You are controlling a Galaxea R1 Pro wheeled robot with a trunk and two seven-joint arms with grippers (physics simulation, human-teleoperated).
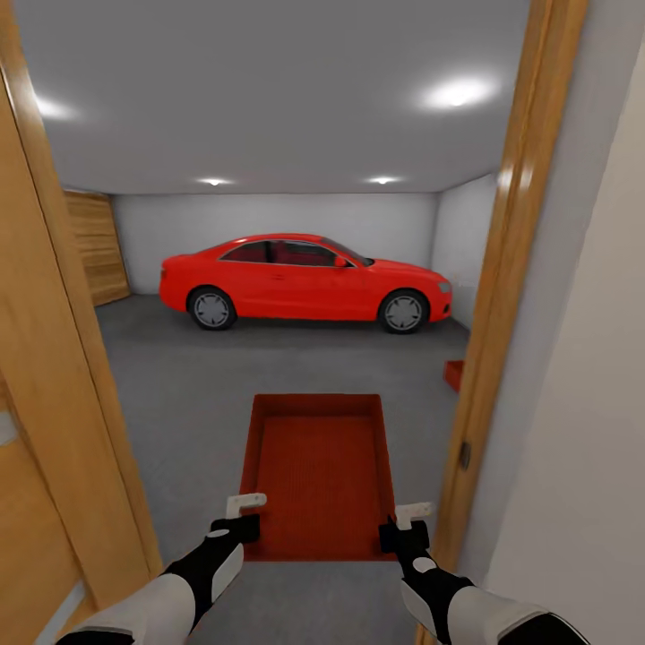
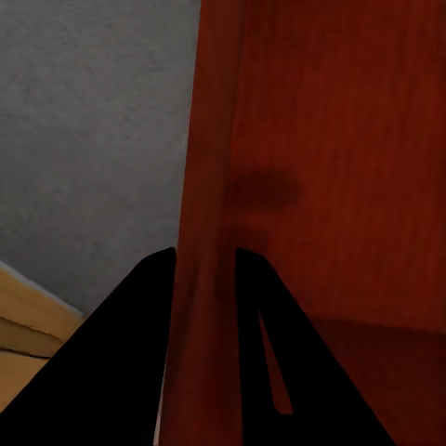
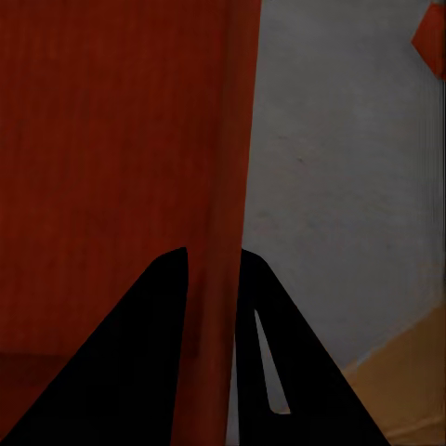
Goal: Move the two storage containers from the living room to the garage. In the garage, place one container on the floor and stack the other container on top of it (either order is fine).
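I hold an orange-red storage container (image 1: 318, 470) level in front of me, in the garage doorway. My left gripper (image 1: 244, 530) is shut on its left wall (image 2: 206, 186), one finger on each side. Across from it, my right gripper (image 1: 394, 537) is shut on the right wall (image 3: 232, 186) in the same way. A corner of the other container (image 1: 454, 374) shows on the dark grey garage floor (image 1: 179, 385), past the right door post; in the right wrist view that container (image 3: 431, 37) is a small red patch.
A red car (image 1: 305, 282) stands across the far side of the garage. A wooden door (image 1: 45, 430) is close on my left and the wooden door frame (image 1: 502, 296) close on my right. The wood-panelled wall (image 1: 97, 246) is at the far left.
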